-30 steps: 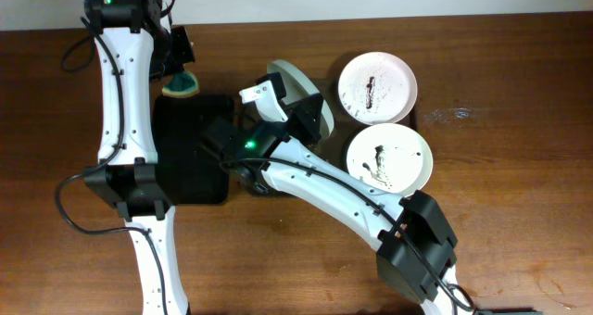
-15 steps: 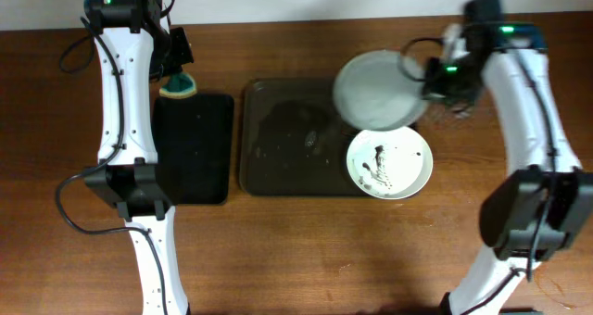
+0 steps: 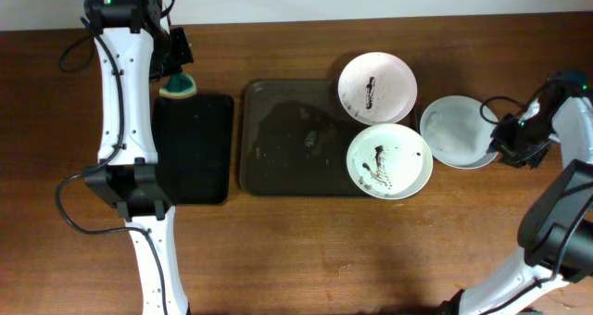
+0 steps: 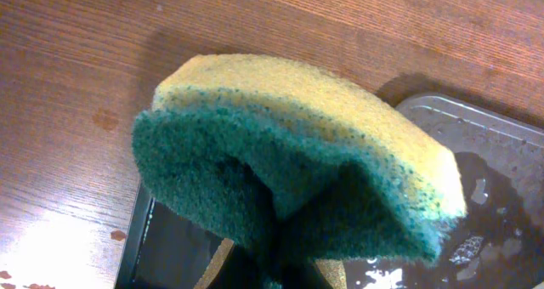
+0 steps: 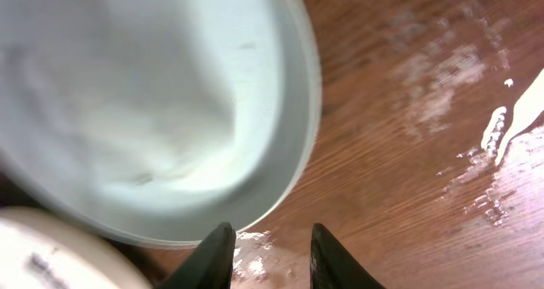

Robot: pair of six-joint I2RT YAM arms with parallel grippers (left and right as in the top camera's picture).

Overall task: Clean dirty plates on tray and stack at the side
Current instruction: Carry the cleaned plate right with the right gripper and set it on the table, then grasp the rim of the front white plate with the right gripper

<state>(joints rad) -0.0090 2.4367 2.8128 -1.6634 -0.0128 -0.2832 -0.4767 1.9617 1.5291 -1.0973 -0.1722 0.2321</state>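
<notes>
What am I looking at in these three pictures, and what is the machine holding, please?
These are two white robot arms at a wooden table. One picture looks down from above; the other two come from small cameras, one on each wrist. The left arm has its jaws closed on a yellow-and-green sponge, near a black wet tray. In the middle lies a dark tray, with two dirty plates at its right edge, one farther back than the other. Further right, a clean plate appears to rest on the table. The right arm has its jaws at that plate's rim; they stand apart, so they do not seem to grip it.
</notes>
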